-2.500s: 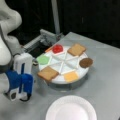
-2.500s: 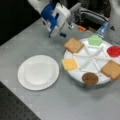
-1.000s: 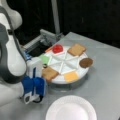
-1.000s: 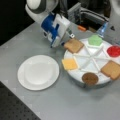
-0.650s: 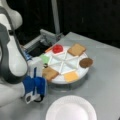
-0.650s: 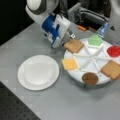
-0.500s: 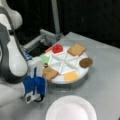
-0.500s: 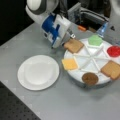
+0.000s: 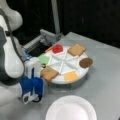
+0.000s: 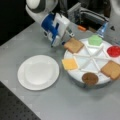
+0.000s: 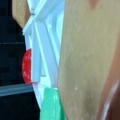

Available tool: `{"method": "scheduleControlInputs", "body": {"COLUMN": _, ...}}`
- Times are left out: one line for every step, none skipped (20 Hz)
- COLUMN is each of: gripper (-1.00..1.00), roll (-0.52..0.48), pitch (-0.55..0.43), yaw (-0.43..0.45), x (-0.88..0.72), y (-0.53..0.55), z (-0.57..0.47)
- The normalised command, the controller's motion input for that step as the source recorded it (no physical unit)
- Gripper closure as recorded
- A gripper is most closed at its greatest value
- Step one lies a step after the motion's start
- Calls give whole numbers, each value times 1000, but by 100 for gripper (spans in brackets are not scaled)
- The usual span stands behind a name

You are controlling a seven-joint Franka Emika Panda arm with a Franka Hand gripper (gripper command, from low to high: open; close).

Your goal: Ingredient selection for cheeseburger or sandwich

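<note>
Right now your blue-and-white gripper (image 9: 32, 96) hangs just beside the tan-brown toast square (image 9: 49, 73) in the white round divided tray (image 10: 93, 79); jaw state: open. White paper plate (image 10: 38, 72) bare.

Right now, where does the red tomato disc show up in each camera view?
Front view: red tomato disc in the divided tray's far compartment, toward the picture's top left of the tray.
Front view: red tomato disc at the picture's right edge.
Wrist view: a red sliver at the left.
Shared landmark: the green lettuce piece in the next compartment.
</note>
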Motion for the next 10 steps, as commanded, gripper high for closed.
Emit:
{"method": "scheduleControlInputs", "body": {"gripper": -100, "roll": 239, "pitch": -4, "yaw": 241, "x": 190, "y": -228, "z": -175}}
{"method": "scheduleControlInputs", "body": {"gripper": -100, "roll": 232, "pitch": -2, "yaw": 239, "x": 198, "y": -201, "z": -178}}
{"method": "scheduleControlInputs", "body": {"gripper": -100, "roll": 221, "pitch": 2, "yaw": 229, "x": 203, "y": -171, "z": -180}}
{"method": "scheduleControlInputs", "body": {"gripper": -100, "roll": 218, "pitch": 2, "yaw": 228, "x": 207, "y": -151, "z": -182}}
{"method": "scheduleControlInputs", "body": {"gripper": -100, "roll": 215, "pitch": 2, "yaw": 225, "x": 210, "y": -133, "z": -180}}
{"method": "scheduleControlInputs", "body": {"gripper": -100, "roll": 212, "pitch": 2, "yaw": 217, "x": 210, "y": -120, "z": -178}}
{"method": "scheduleControlInputs", "body": {"gripper": -100, "roll": 207, "pitch": 1, "yaw": 212, "x": 208, "y": -111, "z": -177}}
{"method": "scheduleControlInputs", "body": {"gripper": -100, "roll": 205, "pitch": 1, "yaw": 208, "x": 205, "y": -111, "z": -176}}
{"method": "scheduleControlInputs", "body": {"gripper": -100, "roll": 202, "pitch": 2, "yaw": 205, "x": 201, "y": -114, "z": -177}}
{"method": "scheduleControlInputs", "body": {"gripper": -100, "roll": 192, "pitch": 2, "yaw": 204, "x": 195, "y": -118, "z": -180}}
